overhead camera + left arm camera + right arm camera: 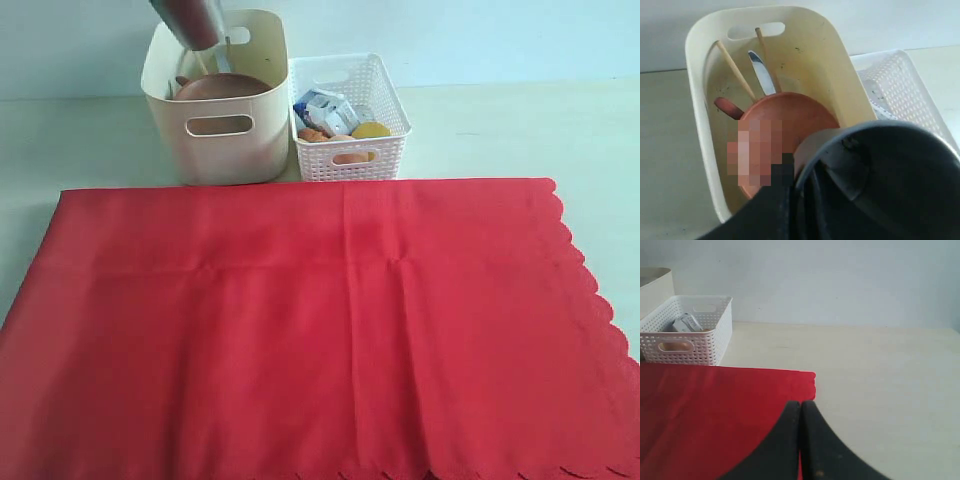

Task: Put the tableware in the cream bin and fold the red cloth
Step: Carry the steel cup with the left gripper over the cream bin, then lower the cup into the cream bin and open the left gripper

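Right fingers (pixel 782 445) together; two chopsticks (pixel 735 70), one steel cup (pixel 880 180).

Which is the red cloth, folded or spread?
Spread: the red cloth lies flat across the table, no layer turned over.

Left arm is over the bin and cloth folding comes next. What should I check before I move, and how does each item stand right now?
1. Steel cup gripped by left tool above cream bin: ok.
2. Round brown plate, chopsticks, table knife and wooden spoon in the bin: ok.
3. Bowl in the bin: cannot tell, none visible.
4. Red cloth free of items: ok.
5. Cloth folded: not ok, it lies spread flat.
6. Right tool open for a cloth grasp: not ok, shut near the cloth's corner.
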Controlling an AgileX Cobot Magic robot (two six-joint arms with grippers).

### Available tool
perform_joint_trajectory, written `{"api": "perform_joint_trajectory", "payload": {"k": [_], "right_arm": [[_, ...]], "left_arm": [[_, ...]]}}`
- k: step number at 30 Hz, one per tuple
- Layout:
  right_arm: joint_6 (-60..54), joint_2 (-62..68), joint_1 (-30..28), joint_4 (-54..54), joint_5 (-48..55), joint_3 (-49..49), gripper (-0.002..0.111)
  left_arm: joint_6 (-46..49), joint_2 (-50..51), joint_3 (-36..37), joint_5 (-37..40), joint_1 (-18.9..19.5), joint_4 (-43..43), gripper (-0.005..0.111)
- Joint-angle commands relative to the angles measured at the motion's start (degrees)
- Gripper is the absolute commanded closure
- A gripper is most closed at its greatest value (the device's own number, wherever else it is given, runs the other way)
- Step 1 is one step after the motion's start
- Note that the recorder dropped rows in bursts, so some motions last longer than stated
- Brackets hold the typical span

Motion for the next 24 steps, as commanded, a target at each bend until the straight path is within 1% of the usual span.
{"api": "perform_joint_trajectory", "payload": {"k": [1,10,19,21,24], "right_arm": [[-0.1,-0.4,-0.3,0.0,-0.6,0.3,0.108],[-0.1,-0.4,-0.3,0.0,-0.6,0.3,0.108],[-0.1,-0.4,-0.3,0.0,-0.7,0.3,0.108],[-0.1,-0.4,-0.3,0.0,-0.7,0.3,0.108],[-0.1,-0.4,-0.3,0.0,-0.7,0.3,0.108]], "left_arm": [[0.2,4.9,0.2,-4.4,0.1,-1.2,0.107],[0.2,12.6,0.2,-7.5,0.1,-2.4,0.107],[0.2,15.0,0.2,-9.4,0.1,-3.1,0.106],[0.3,15.0,0.2,-9.5,0.1,-3.1,0.101],[0.3,15.0,0.2,-9.6,0.1,-3.1,0.085]]}}
